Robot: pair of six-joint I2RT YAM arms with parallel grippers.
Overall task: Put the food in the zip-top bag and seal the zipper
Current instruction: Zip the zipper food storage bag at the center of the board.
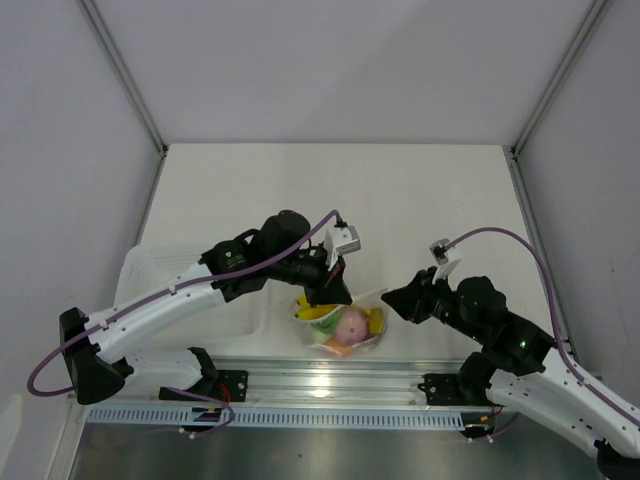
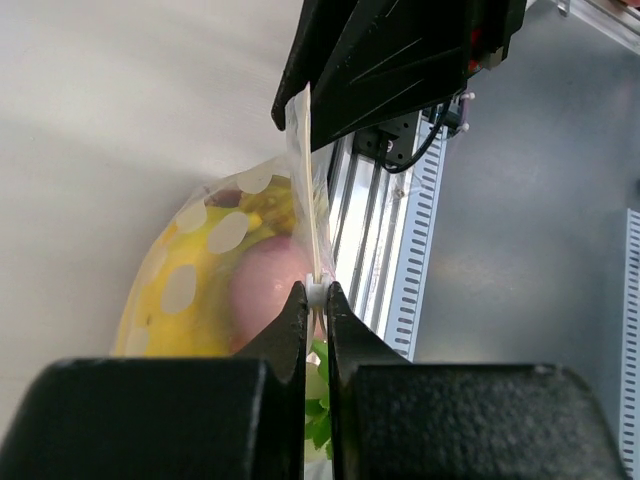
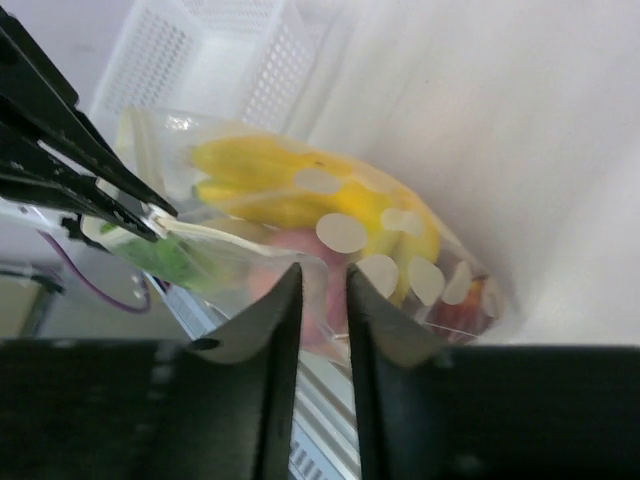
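Observation:
The zip-top bag (image 1: 348, 328) lies at the table's near edge, holding the food: yellow banana (image 3: 270, 175), a pinkish-red round fruit (image 2: 265, 290), green radish leaves (image 2: 318, 400) and a dark red piece (image 3: 455, 310). My left gripper (image 1: 328, 293) is shut on the zipper (image 2: 317, 292) at the bag's mouth edge, seen close up in the left wrist view (image 2: 317, 296). My right gripper (image 1: 392, 299) is at the bag's right corner. In the right wrist view (image 3: 323, 268) its jaws stand a narrow gap apart, with the clear bag edge (image 3: 250, 240) lying between them.
The white perforated tray (image 1: 150, 270) stands left of the bag, and shows in the right wrist view (image 3: 230, 60). The metal rail (image 1: 330, 380) and the cable duct run just in front of the bag. The table's edge is close under the bag.

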